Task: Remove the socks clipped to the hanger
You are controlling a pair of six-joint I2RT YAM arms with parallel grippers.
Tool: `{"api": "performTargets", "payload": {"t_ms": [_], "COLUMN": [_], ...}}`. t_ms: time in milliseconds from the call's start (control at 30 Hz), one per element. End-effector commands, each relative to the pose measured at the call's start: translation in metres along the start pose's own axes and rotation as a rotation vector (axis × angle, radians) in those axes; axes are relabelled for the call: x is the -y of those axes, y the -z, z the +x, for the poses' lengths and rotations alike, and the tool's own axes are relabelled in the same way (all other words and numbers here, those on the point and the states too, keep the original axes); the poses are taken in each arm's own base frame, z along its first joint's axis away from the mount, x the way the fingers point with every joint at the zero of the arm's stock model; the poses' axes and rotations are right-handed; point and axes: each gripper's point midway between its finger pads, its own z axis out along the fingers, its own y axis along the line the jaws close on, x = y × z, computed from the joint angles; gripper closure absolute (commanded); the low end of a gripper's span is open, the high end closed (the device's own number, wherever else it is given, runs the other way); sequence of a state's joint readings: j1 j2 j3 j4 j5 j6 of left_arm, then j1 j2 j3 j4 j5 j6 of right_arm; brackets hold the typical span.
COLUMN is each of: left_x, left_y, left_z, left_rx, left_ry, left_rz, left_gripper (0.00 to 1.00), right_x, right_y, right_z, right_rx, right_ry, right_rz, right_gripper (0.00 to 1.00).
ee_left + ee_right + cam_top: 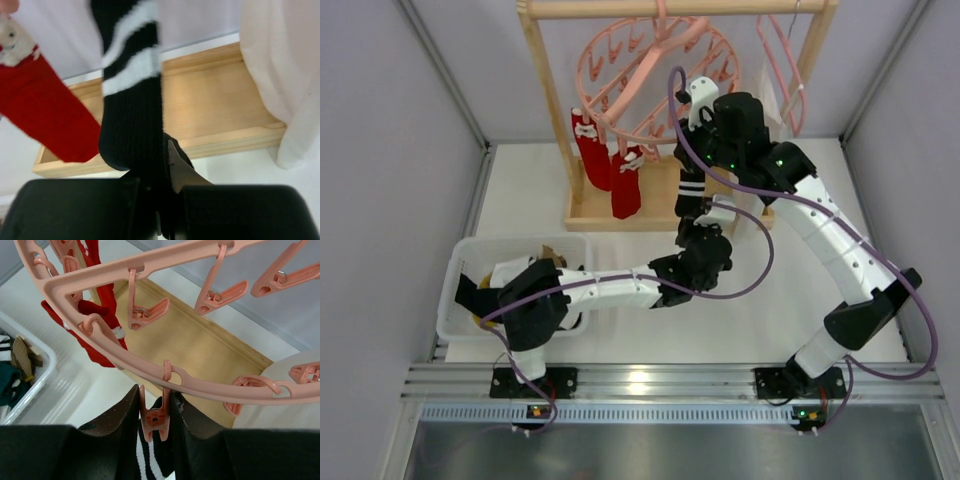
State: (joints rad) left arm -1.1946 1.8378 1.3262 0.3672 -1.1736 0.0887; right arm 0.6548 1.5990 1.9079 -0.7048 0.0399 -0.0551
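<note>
Grip check: left gripper (157, 185) clamped on the lower end of long black white-striped knit sock (132, 115), probably to tension it downward. Right gripper (156, 412) pinches small pink plastic clip (155, 422) hanging from round pink plastic ring hanger (210, 388), likely to release the sock.

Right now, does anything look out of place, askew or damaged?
Nothing stands out. The black striped sock hangs from its pink clip, toe in the left pincer; the right pincer grips that clip.
</note>
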Motion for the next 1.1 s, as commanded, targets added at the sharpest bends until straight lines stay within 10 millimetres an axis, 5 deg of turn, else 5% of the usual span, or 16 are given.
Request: {"api": "performTargets", "payload": {"t_ms": [0,167,200,233,500,567,800,1067], "left_x": [-0.024,-0.057,-0.064,-0.077,-0.149,-0.168,-0.258,-0.357], "left_y": [0.007,0.021,0.024,0.029,0.060,0.068,0.094,0.109], "left_z": [-0.018,-0.008,0.002,-0.003,0.017,0.010,-0.008,-0.015], "left_rx": [0.028,0.022,0.012,0.019,-0.066,-0.064,-0.022,0.007], "left_ry": [0.125,0.143,0.122,0.141,0.149,0.165,0.231,0.310], "left_rz": [-0.017,-0.031,-0.040,-0.054,-0.099,-0.103,-0.279,-0.540], "left_gripper": [1.00,1.00,1.00,1.00,1.00,1.00,1.00,1.00], "right_x": [0.009,0.013,0.016,0.016,0.015,0.011,0.002,-0.002], "right_y": [0.018,0.024,0.027,0.028,0.058,0.060,0.103,0.121], "right_z": [-0.027,-0.029,-0.030,-0.030,-0.022,-0.010,-0.002,0.018], "right_rx": [0.111,0.131,0.137,0.137,0.164,0.153,0.228,0.246], "right_ry": [-0.038,-0.062,-0.068,-0.069,-0.071,-0.104,-0.149,-0.182], "right_rz": [0.006,-0.020,-0.015,-0.015,-0.029,-0.040,-0.067,-0.076], "right_gripper": [0.83,0.69,0.63,0.46,0.18,0.01,0.01,0.00]}}
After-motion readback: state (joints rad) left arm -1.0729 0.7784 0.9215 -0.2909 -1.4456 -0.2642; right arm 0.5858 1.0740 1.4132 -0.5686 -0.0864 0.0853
